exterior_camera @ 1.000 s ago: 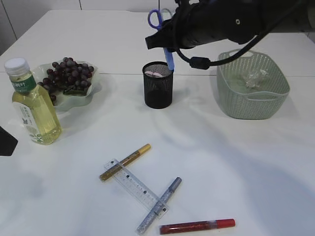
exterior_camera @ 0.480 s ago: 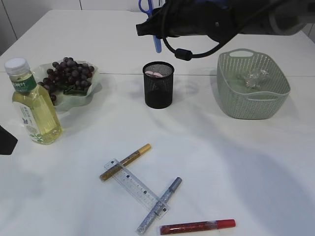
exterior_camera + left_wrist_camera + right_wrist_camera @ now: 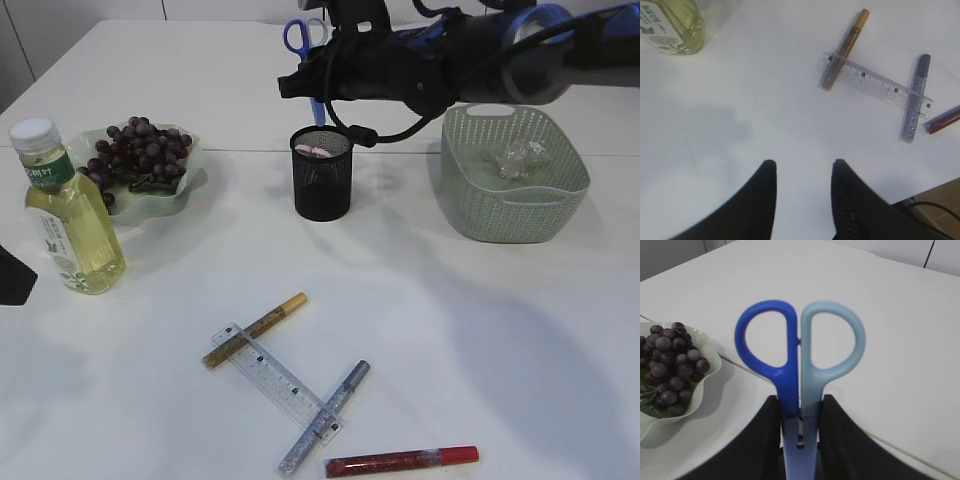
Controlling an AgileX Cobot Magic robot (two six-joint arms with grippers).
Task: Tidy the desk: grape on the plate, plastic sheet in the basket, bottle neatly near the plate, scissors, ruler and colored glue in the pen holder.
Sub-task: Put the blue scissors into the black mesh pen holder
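Right hand (image 3: 799, 440) is gripping the scissors (image 3: 799, 352) by the shank just below the two loops, one black finger (image 3: 762, 440) pressing on each side, handles pointing up toward the camera. In the exterior view the right arm is reaching in from the right, stretched roughly level across the back of the tabletop (image 3: 450, 330), and the scissors (image 3: 305, 40) are hanging upright above the black mesh pen holder (image 3: 322, 175), loops on top, lower end at about rim level; whether it is inside the holder, cannot tell.

Left hand (image 3: 802, 172) is hovering well above bare tabletop at the left edge, fingers parted, gripping nothing.

Grapes (image 3: 140, 150) are sitting on the pale plate (image 3: 190, 185) at back left. Bottle (image 3: 65, 210) of yellow liquid is standing upright just in front of the plate. Green basket (image 3: 515, 200) at right is holding a crumpled clear plastic sheet (image 3: 517, 155).

Clear ruler (image 3: 275, 375) is lying front centre, resting across a gold glue pen (image 3: 255, 328) and a silver glue pen (image 3: 325, 415). Red glue pen (image 3: 400, 460) is lying just beside the silver one, near the front edge.
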